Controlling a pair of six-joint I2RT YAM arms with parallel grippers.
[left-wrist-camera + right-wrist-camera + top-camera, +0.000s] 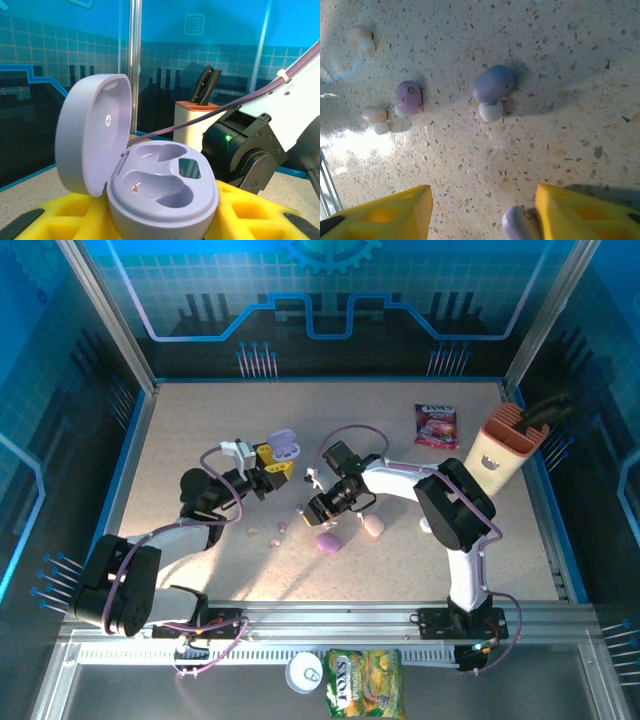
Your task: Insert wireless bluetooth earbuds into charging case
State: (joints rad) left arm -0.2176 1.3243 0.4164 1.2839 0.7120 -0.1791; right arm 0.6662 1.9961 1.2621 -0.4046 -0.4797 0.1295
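Yellow fingers [395, 212] of the right gripper [484, 192] are hanging apart, holding nothing, one lilac earbud [519, 223] lying just beside a pad [575, 210], others dotting the table [570, 125]. Left gripper [160, 222] is clamping the open charging case [165, 187]. Earbuds are looking light and slick, so I'm favouring pinching across the body.

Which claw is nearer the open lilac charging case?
Left. The left claw grips the open lilac charging case; the right claw hangs open above loose earbuds, apart from the case.
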